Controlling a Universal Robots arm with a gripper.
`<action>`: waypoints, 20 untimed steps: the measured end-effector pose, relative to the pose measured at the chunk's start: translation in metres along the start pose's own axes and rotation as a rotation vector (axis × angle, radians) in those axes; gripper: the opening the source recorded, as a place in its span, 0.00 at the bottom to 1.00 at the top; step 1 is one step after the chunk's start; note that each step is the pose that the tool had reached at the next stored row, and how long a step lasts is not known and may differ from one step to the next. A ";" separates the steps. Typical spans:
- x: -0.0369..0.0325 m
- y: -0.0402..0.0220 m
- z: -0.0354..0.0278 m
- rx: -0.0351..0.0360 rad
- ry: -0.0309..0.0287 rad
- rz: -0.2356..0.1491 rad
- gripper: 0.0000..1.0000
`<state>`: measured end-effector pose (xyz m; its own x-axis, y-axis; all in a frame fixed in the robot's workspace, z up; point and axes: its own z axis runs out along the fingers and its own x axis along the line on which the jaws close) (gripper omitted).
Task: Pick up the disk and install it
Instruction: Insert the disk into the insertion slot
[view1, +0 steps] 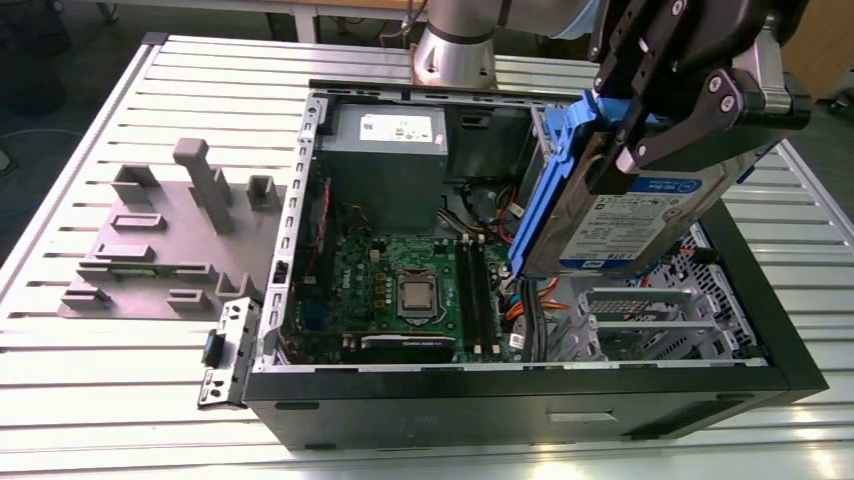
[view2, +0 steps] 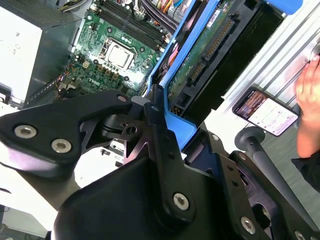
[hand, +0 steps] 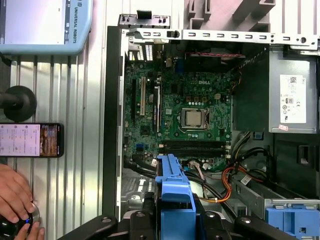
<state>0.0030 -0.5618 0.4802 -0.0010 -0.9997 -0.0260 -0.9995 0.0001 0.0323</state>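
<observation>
- Your claw (view1: 617, 160) is clamped tight on the disk (view1: 627, 225), gripping the blue carrier frame at its upper end.
- The disk hangs tilted in the air, label showing, just above the drive cage (view1: 641, 320) in the open PC case (view1: 534, 385).
- The motherboard (view1: 400, 290) lies exposed beside the cage.
- A grey fixture (view1: 160, 240) sits on the worktop (view1: 107, 390) toward the exterior view's left edge.
- A hand (hand: 15, 200) is near a phone (hand: 31, 140).

- A slatted metal table (view1: 107, 380) lies beneath the gripper (view1: 607, 160), unevenly lit.
- Dark floor (view1: 54, 90) shows past the table's edge, well apart from the gripper.
- A pale furniture leg (view1: 307, 20) stands on that floor.
</observation>
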 end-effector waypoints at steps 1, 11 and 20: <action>0.0000 0.0000 0.0000 0.0000 0.0000 0.000 0.36; 0.0015 -0.0067 0.0020 0.0000 -0.0001 0.000 0.36; 0.0042 -0.0319 0.0093 -0.0003 0.0001 0.000 0.36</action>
<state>0.0346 -0.5657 0.4697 -0.0009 -0.9997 -0.0259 -0.9995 0.0001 0.0326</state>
